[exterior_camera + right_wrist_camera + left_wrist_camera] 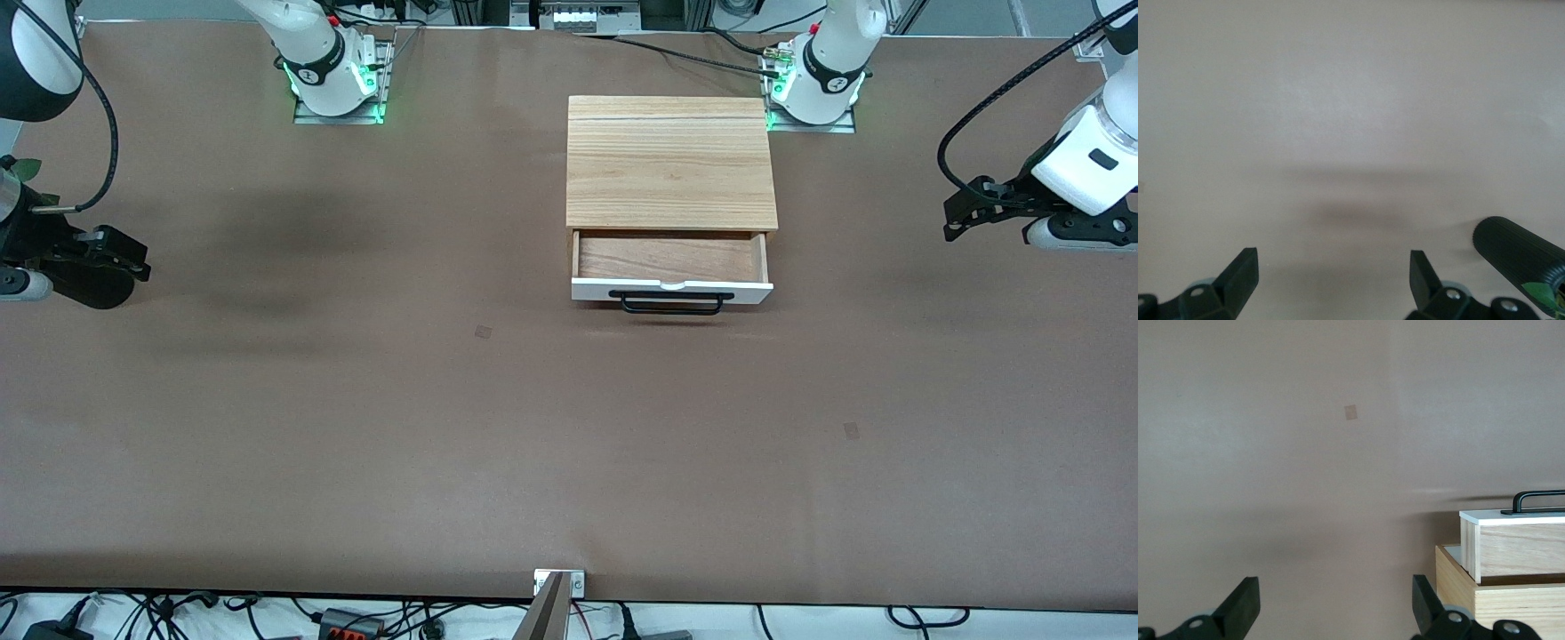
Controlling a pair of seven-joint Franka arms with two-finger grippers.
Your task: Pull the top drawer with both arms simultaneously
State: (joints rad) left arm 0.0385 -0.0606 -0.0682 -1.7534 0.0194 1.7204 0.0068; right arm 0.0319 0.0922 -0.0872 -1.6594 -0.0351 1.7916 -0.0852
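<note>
The top drawer (671, 290) stands partly pulled out of the light wood cabinet (669, 160), its brown inside (669, 256) showing and its black bar handle (672, 305) facing the front camera. The drawer's white front (1511, 517) and handle (1538, 500) also show in the left wrist view. My left gripper (956, 216) hangs open and empty over the table at the left arm's end, well apart from the drawer; its fingers frame bare table (1336, 600). My right gripper (142, 264) hangs open and empty at the right arm's end (1333, 273).
The brown table cover (444, 427) has two small darker patches (483, 332) (851, 430). A metal bracket (558, 582) sits at the table's front edge. Both arm bases (333, 80) (818, 84) stand along the back edge. A black ribbed cylinder (1518, 253) shows beside the right gripper.
</note>
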